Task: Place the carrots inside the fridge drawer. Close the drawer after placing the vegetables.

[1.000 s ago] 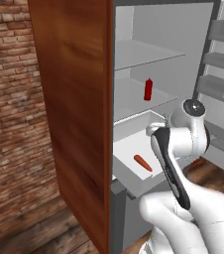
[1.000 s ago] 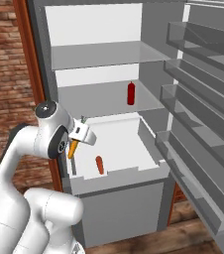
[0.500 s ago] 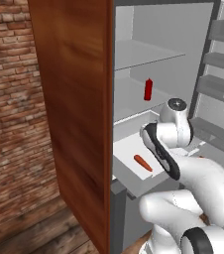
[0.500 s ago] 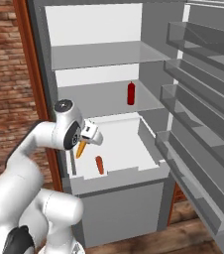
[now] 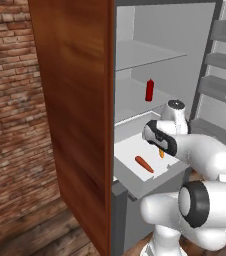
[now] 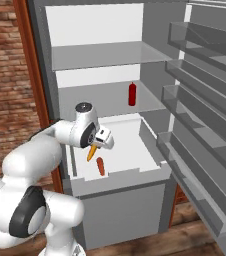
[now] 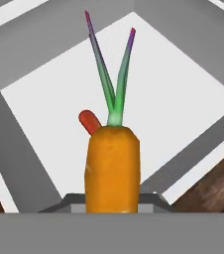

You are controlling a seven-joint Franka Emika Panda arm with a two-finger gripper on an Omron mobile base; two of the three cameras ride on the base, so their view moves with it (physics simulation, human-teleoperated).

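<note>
Carrot [image 7: 112, 166] in claw [image 6: 96, 148], unlabelled

left base view: I look from behind the arm's left side, forward and down, past the wooden cabinet side [image 5: 80, 110] into the open fridge [image 5: 155, 60]; mid distance.
right base view: I look from behind the arm's right side, facing the fridge interior squarely, door shelves [image 6: 205, 100] along my right edge.
hand view: I sit on the hand, very near, looking along the pincer [image 7: 112, 206] down into the drawer [image 7: 44, 94].
shared: both base views cover the pulled-out drawer, the red bottle [image 6: 132, 94] and the shelf.
</note>
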